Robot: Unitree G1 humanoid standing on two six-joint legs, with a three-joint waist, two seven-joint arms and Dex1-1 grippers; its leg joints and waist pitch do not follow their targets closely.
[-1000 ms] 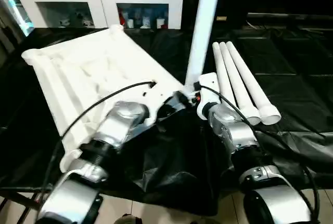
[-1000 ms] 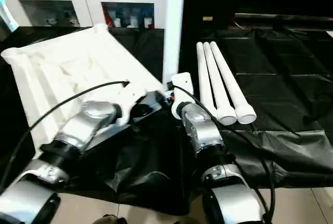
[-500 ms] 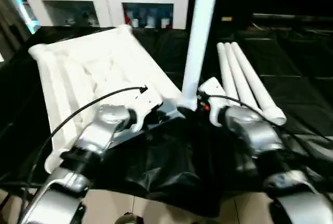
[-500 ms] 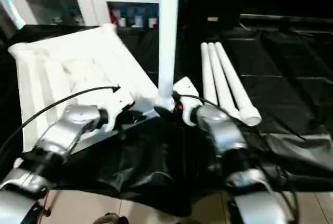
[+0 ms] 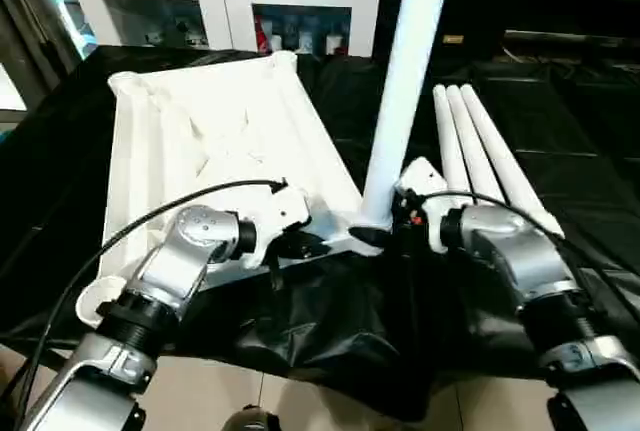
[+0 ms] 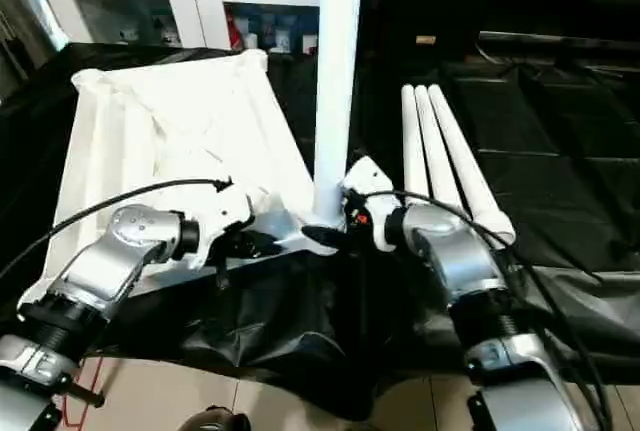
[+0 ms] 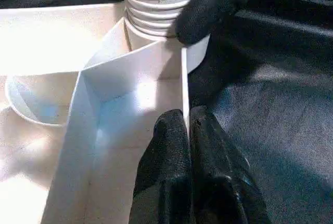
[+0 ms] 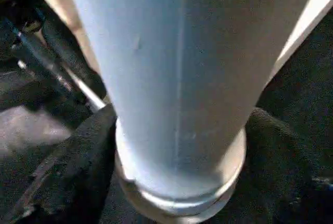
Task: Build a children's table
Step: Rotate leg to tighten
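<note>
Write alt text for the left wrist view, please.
Two black fingers of the left gripper pinch the thin white wall of the tabletop. Just beyond, a leg's ribbed end sits in the corner socket, with another black finger against it.

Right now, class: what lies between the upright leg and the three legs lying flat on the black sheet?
In the left eye view, the right gripper, its jaws around the upright leg; beyond it, bare black sheet before the three flat legs.

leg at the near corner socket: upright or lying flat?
Upright. The long white round tapered leg rises from the white plastic tabletop's corner socket; its ribbed base sits there.
</note>
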